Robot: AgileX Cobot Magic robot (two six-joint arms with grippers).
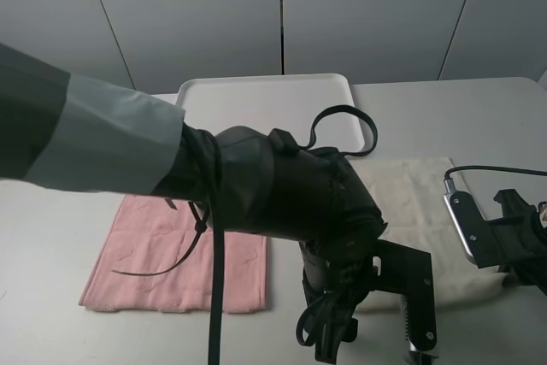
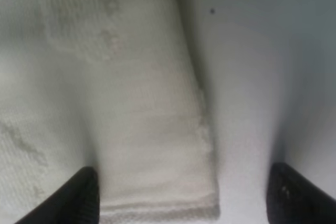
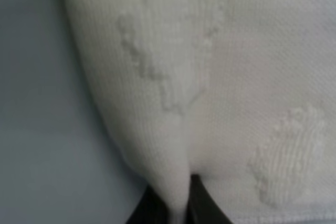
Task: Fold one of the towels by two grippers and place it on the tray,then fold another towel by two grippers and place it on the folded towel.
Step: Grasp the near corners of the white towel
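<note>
A white towel [image 1: 410,194] lies flat at the right of the table, and a pink towel [image 1: 171,262] lies flat at the left. A white tray [image 1: 265,100] stands at the back. My left gripper [image 1: 408,331] reaches across to the white towel's near left corner. In the left wrist view it [image 2: 184,198] is open, with that corner [image 2: 157,182] lying between the fingers [image 2: 79,198]. My right gripper [image 1: 517,267] is at the towel's near right edge. In the right wrist view it [image 3: 178,205] is shut on a pinched fold of the white towel [image 3: 210,77].
The left arm's sleeve and cables [image 1: 214,177] block the middle of the exterior view and hide part of the pink towel. Bare table [image 2: 252,77] lies beside the white towel's corner. The table [image 3: 42,129] also shows beside the towel's right edge.
</note>
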